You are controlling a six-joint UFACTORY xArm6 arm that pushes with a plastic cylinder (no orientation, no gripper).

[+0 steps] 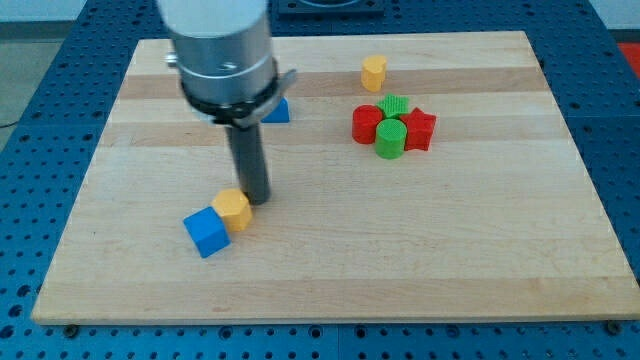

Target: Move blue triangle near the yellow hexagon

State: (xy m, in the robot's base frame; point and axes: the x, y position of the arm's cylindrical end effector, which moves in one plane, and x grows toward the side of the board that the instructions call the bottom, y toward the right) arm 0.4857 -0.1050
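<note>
Resting at the lower left of centre, my tip (258,199) touches the board (500,250) just to the right of the yellow hexagon (233,208), touching it or nearly so. A blue cube (207,231) sits against that yellow block's lower left, and the pair lie well in from the board's bottom and left edges. I have no pincer, only a bare rod, and it has hold of nothing.

The blue triangle (277,111) is in the upper middle of the frame, mostly hidden behind the arm's grey housing (220,50); only its right part shows. Its pointing and long axis cannot be told from what is visible.

The yellow heart (374,72) stands in the upper right of centre, near the board's top edge, well apart from the triangle. Bare wood lies between the two.

Below the heart is a tight cluster: a red block (367,123) on the left, a green block (394,105) at the top, a green cylinder (390,139) at the front and a red block (420,129) on the right, all touching or nearly so. The cluster is set apart from the heart by a narrow strip of wood.

Wide bare wood fills the right side and the lower right of the board. Blue surface (40,120) surrounds the board on every side.
</note>
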